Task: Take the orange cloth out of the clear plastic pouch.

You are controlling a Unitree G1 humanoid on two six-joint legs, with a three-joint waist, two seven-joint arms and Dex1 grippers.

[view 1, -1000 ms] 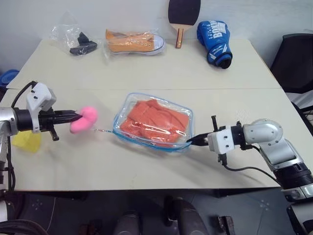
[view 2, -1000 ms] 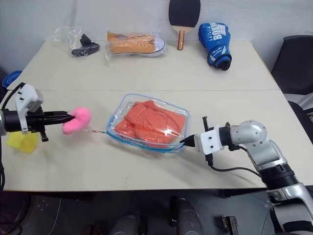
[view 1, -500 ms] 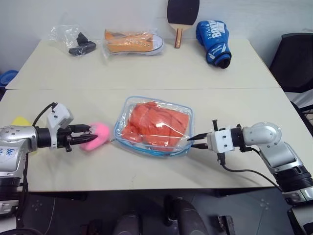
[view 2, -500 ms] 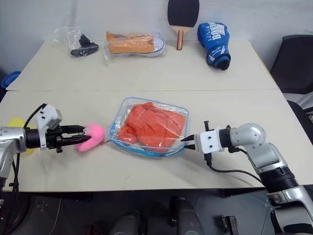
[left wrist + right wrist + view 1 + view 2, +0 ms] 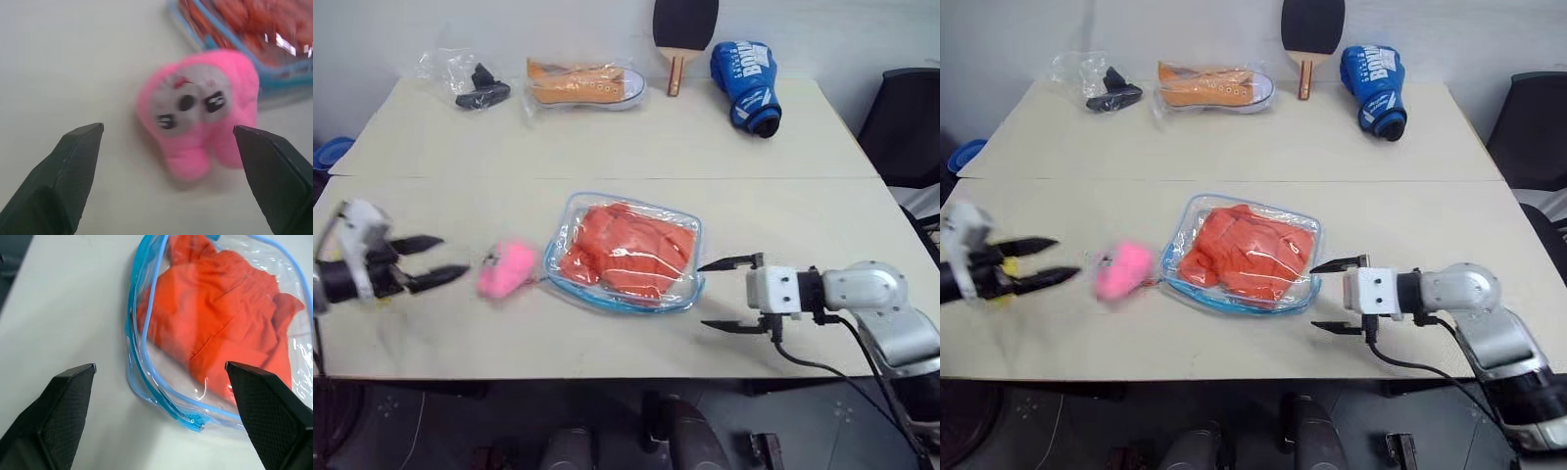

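Observation:
The clear plastic pouch [image 5: 628, 253] with light blue trim lies flat on the table's near half, and the orange cloth [image 5: 625, 250] is folded inside it. Its pink plush charm [image 5: 507, 269] rests on the table just left of the pouch. My left gripper [image 5: 434, 260] is open, a short way left of the charm and not touching it. My right gripper [image 5: 732, 294] is open at the pouch's right corner, apart from it. In the right wrist view the pouch [image 5: 146, 357] and cloth [image 5: 220, 328] lie ahead of the spread fingers.
Along the far edge of the table [image 5: 636, 137] lie a thin bag with a black item [image 5: 470, 83], an orange sneaker in a bag [image 5: 584, 83], a table tennis paddle [image 5: 681, 29] and a blue boxing glove [image 5: 747, 83]. A dark chair [image 5: 906, 113] stands at right.
Both grippers opened and let go: the left released the pink charm and drew back left, the right released the pouch's corner. The charm and pouch now lie loose on the table.

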